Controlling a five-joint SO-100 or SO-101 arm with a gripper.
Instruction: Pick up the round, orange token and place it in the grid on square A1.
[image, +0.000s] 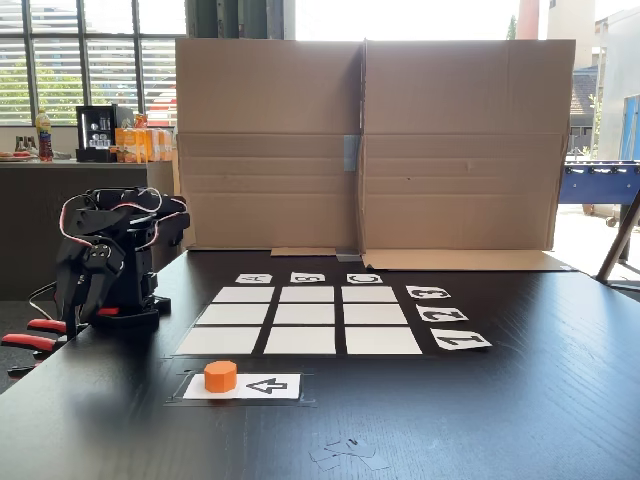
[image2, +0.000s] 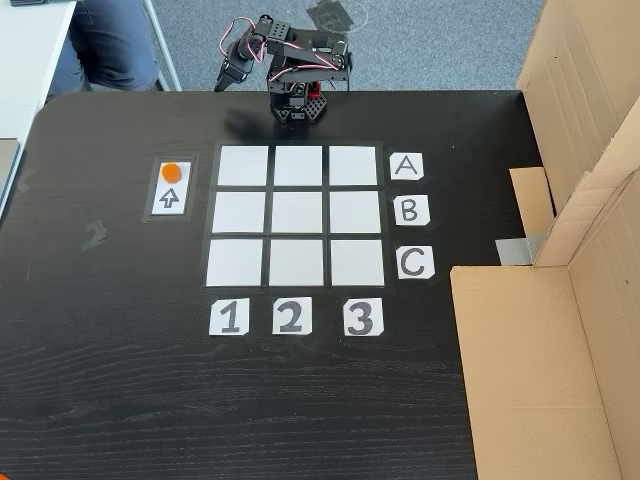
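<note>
Folded back over its base at the table's edge, the claw hung well apart from everything on the table; it held nothing and touched nothing, and whether its fingers stood parted or closed I could not tell, since the black parts ran together in both fixed views. The token sat on the end of the arrow card nearer the arm, beside the grid but outside it; none of the nine cells carried anything, so the pick had not begun.

Several things could have gone wrong from there, as I judged it. The token was short and round, so a grasp set off-centre might have squeezed it sideways out of the fingers, or pushed it along the smooth card. A descent too deep might have caught the paper card's edge and dragged it. The cells all looked alike, and square A1 was the corner in line with the A card and the 1 card; a release short of it would have left the token on a black gap, and one too far along would have landed it in the next cell. A drop from height might also have let the token roll or tip.
</note>
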